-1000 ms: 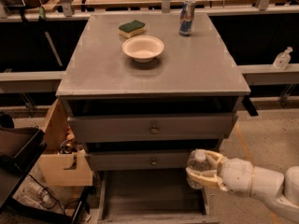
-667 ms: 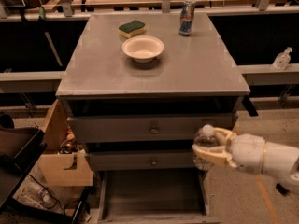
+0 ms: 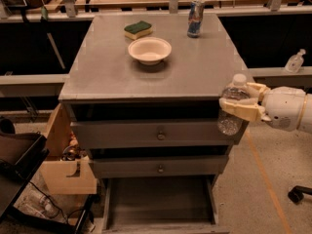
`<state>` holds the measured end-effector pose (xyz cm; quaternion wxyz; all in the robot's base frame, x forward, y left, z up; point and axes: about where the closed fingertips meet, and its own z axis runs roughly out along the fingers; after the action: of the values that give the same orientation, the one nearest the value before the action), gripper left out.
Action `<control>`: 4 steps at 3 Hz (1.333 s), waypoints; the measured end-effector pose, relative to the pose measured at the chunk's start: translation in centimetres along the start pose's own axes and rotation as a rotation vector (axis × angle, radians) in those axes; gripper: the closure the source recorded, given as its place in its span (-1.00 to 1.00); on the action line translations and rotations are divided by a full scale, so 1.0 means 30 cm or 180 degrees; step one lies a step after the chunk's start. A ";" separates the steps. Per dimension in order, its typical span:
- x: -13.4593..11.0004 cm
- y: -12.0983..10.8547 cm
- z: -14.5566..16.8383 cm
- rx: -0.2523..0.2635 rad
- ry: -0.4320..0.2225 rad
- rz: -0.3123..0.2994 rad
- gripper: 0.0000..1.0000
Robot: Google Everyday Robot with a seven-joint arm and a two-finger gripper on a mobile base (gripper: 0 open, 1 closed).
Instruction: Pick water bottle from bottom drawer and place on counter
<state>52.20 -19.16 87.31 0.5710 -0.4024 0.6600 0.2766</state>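
My gripper (image 3: pixel 240 103) comes in from the right and is shut on the water bottle (image 3: pixel 231 121), a clear ribbed bottle with a white cap. It holds the bottle upright in the air beside the front right corner of the counter (image 3: pixel 195 65), with the cap about level with the countertop. The bottom drawer (image 3: pixel 158 201) stands pulled open below, its grey floor bare.
On the counter sit a white bowl (image 3: pixel 149 49), a green sponge (image 3: pixel 137 29) and a blue-and-silver can (image 3: pixel 195 18). Two closed drawer fronts with knobs (image 3: pixel 161 136) face me. A cardboard box (image 3: pixel 66 167) stands at the left. A small nozzle bottle (image 3: pixel 295 61) sits on the right ledge.
My gripper has lifted the water bottle from beside the lower drawer fronts up to the counter's front right corner.
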 end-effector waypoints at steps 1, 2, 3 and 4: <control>-0.015 0.004 0.004 0.0000 -0.0024 -0.0010 1.00; -0.132 -0.019 -0.022 0.0043 -0.0199 0.0021 1.00; -0.303 -0.072 -0.068 0.0086 -0.0305 -0.0001 1.00; -0.420 -0.176 -0.093 0.0039 -0.0401 0.0092 1.00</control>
<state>55.49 -21.52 100.66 0.6098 -0.3711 0.6301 0.3054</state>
